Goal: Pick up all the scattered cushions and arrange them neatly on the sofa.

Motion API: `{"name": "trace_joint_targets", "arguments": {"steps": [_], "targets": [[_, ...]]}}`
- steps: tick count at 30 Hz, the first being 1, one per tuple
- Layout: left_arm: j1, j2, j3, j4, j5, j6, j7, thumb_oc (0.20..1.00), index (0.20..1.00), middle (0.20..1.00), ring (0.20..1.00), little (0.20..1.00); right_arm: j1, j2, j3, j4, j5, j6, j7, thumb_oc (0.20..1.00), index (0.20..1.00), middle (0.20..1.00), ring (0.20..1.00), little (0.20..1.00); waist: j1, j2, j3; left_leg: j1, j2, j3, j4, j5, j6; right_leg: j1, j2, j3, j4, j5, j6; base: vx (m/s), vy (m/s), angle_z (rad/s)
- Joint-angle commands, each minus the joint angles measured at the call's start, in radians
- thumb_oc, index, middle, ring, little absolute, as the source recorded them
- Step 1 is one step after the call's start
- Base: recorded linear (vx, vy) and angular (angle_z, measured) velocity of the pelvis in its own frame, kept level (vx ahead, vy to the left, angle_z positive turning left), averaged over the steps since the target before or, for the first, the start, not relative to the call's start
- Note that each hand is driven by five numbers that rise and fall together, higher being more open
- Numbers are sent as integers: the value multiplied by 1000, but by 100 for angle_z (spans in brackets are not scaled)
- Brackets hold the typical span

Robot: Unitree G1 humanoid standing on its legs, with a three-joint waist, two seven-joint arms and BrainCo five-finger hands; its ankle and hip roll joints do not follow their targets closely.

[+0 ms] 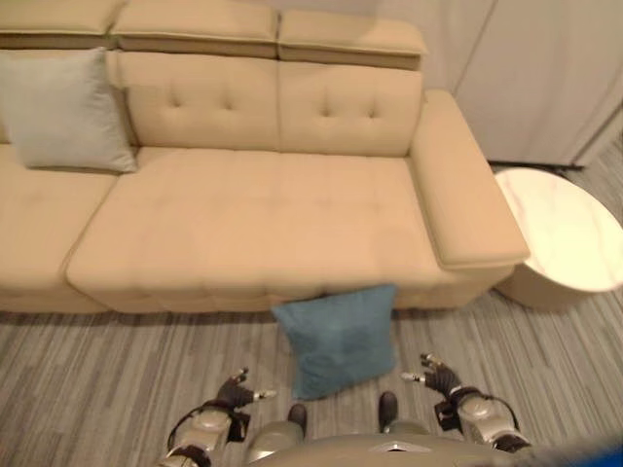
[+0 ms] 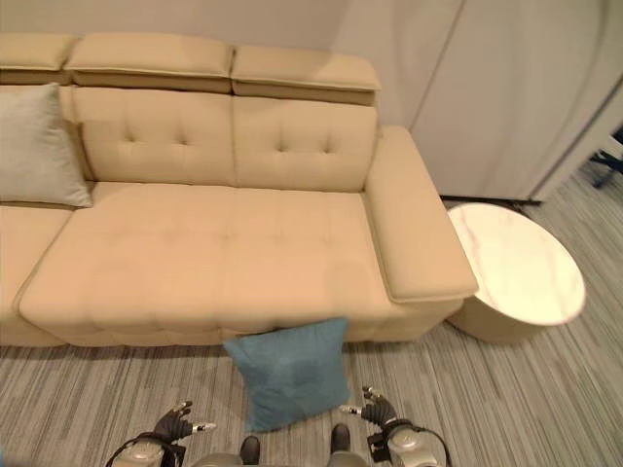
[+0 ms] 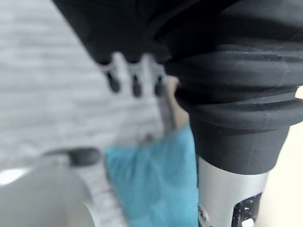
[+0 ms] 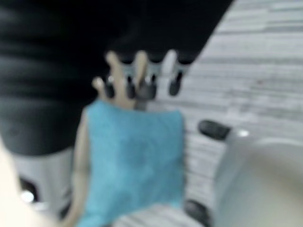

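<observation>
Left hand: left hand [image 1: 237, 393] hovers low over the striped floor [image 1: 97, 379], fingers spread and relaxed, holding nothing.
Right hand: right hand [image 1: 440, 377] hovers at a like height on the other side, fingers also spread loose, nothing in its grasp.
Blue cushion, relative to hands: blue cushion [image 1: 338, 338] sits between the two hands and a little beyond them, apart from both; the left hand is near its lower left corner, the right hand is off its right edge.
Blue cushion, place: on the floor, its top edge leaning against the front of the sofa [image 1: 243, 224] seat.
Blue cushion, orientation: roughly square, propped up on its lower edge and slightly skewed, face turned toward the robot, top edge running along the sofa front; no clear long axis.
Grey cushion: pale grey cushion [image 1: 63, 112] stands upright on the sofa seat at the left, leaning on the backrest, well apart from both hands.
Side table: round pale side table [image 1: 565, 229] stands just beside the sofa's right armrest.
</observation>
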Motion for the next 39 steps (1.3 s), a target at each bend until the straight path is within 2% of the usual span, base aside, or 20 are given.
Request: {"name": "trace_joint_targets", "arguments": {"steps": [1, 5, 6, 7, 9, 11, 12, 17, 20, 23, 26, 27, 29, 31, 32, 34, 35, 39], "targets": [[-65, 13, -22, 9, -19, -19, -8, 1000, 1000, 1000, 1000, 1000, -26, -64, -18, -58, 17, -34, -3, 1000, 1000, 1000, 1000, 1000, -19, -18, 24, -48, 44, 107, 81, 13, -86, 17, -7, -47, 54, -50, 60, 50, -186, 63], [-57, 6, -18, 11, -25, -18, -8, 1000, 1000, 1000, 1000, 1000, -30, -72, -16, -77, 30, -42, -5, 1000, 1000, 1000, 1000, 1000, -21, -19, 37, -73, 73, 134, 114, 33, -99, 44, 13, -87, 30, -60, 42, 27, -126, 49], [-60, 0, -20, 3, -32, -19, -10, 1000, 1000, 1000, 1000, 1000, -30, -79, -13, -87, 32, -44, -6, 1000, 1000, 1000, 1000, 1000, -35, -18, 47, -89, 100, 205, 144, 47, -91, 57, 21, -116, 24, -70, 28, 15, -124, 54], [-60, 0, -20, 3, -32, -19, -10, 1000, 1000, 1000, 1000, 1000, -30, -79, -13, -87, 32, -44, -6, 1000, 1000, 1000, 1000, 1000, -35, -18, 47, -89, 100, 205, 144, 47, -91, 57, 22, -116, 24, -70, 28, 13, -110, 75], [-67, -8, -29, -12, -33, -18, -14, 1000, 1000, 1000, 1000, 1000, -31, -86, -16, -76, 34, -39, -9, 1000, 1000, 1000, 1000, 1000, -56, -18, 50, -106, 142, 356, 171, 59, -80, 72, 35, -160, 11, -76, 12, 21, -84, 63], [-67, -7, -29, -13, -33, -20, -14, 1000, 1000, 1000, 1000, 1000, -35, -84, -15, -72, 34, -39, -11, 1000, 1000, 1000, 1000, 1000, -50, -19, 51, -111, 143, 347, 178, 56, -86, 80, 40, -166, 3, -77, 11, 53, -45, 39], [-65, 1, -25, -23, -38, -20, -8, 1000, 1000, 1000, 1000, 1000, -42, -78, -5, -68, 28, -39, -14, 1000, 1000, 1000, 1000, 1000, -36, -20, 48, -102, 126, 306, 149, 41, -78, 79, 47, -161, -1, -76, 17, 87, -38, 30], [-92, 30, -29, -42, -42, -27, 2, 1000, 1000, 1000, 1000, 1000, -57, -71, -5, -82, 37, -47, -21, 1000, 1000, 1000, 1000, 1000, -34, -32, 61, -125, 126, 300, 126, 54, -79, 38, 43, -172, 22, -78, 15, -12, -8, 5], [-135, 49, -35, -79, -65, -37, 16, 1000, 1000, 1000, 1000, 1000, -81, -77, -5, -102, 42, -54, -35, 1000, 1000, 1000, 1000, 1000, -28, -39, 94, -157, 128, 297, 136, 56, -80, 1, 35, -184, 46, -78, 14, -58, 3, 10], [-178, 65, -41, -124, -93, -51, 41, 1000, 1000, 1000, 1000, 1000, -117, -90, -7, -126, 45, -62, -59, 1000, 1000, 1000, 1000, 1000, -31, -33, 139, -210, 128, 286, 162, 52, -77, -67, 22, -185, 93, -77, 15, -126, 37, 20], [-242, 80, -46, -180, -134, -74, 88, 1000, 1000, 1000, 1000, 1000, -178, -109, -18, -148, 42, -75, -114, 1000, 1000, 1000, 1000, 1000, -43, -17, 190, -307, 133, 283, 206, 52, -68, -190, -4, -180, 179, -73, 14, -170, 86, 4], [-283, 89, -40, -208, -161, -88, 125, 1000, 1000, 1000, 1000, 1000, -219, -118, -23, -164, 40, -77, -147, 1000, 1000, 1000, 1000, 1000, -46, -5, 212, -351, 142, 277, 240, 25, -72, -259, -12, -168, 244, -98, 20, -129, 107, 5], [-336, 97, -44, -225, -193, -102, 156, 1000, 1000, 1000, 1000, 1000, -267, -131, -25, -174, 28, -83, -187, 1000, 1000, 1000, 1000, 1000, -50, 4, 234, -432, 155, 276, 294, 19, -68, -348, -31, -167, 312, -109, 16, -101, 66, 6], [-337, 97, -44, -224, -193, -102, 156, 1000, 1000, 1000, 1000, 1000, -268, -131, -25, -174, 28, -83, -188, 1000, 1000, 1000, 1000, 1000, -50, 5, 232, -437, 155, 275, 297, 18, -67, -352, -31, -168, 314, -110, 16, -67, 26, 4], [-403, 107, -41, -251, -242, -118, 192, 1000, 1000, 1000, 1000, 1000, -340, -151, -20, -187, 11, -77, -236, 1000, 1000, 1000, 1000, 1000, -57, 17, 253, -540, 169, 269, 368, 6, -65, -463, -51, -155, 393, -122, 15, -87, 34, 5], [-431, 113, -42, -253, -255, -123, 205, 1000, 1000, 1000, 1000, 1000, -370, -159, -21, -192, 11, -78, -254, 1000, 1000, 1000, 1000, 1000, -60, 21, 257, -584, 176, 269, 399, -2, -63, -509, -57, -152, 425, -129, 15, -112, 56, 10], [-488, 132, -45, -276, -279, -130, 226, 1000, 1000, 1000, 1000, 1000, -424, -188, -29, -207, 11, -78, -282, 1000, 1000, 1000, 1000, 1000, -69, 31, 271, -672, 185, 267, 461, -13, -62, -604, -72, -140, 496, -139, 13, -114, 69, 8], [-546, 154, -43, -303, -303, -133, 250, 1000, 1000, 1000, 1000, 1000, -490, -232, -39, -234, -3, -75, -323, 1000, 1000, 1000, 1000, 1000, -83, 45, 275, -823, 206, 251, 571, -42, -59, -759, -85, -118, 610, -170, 5, -42, 40, -8]]}}
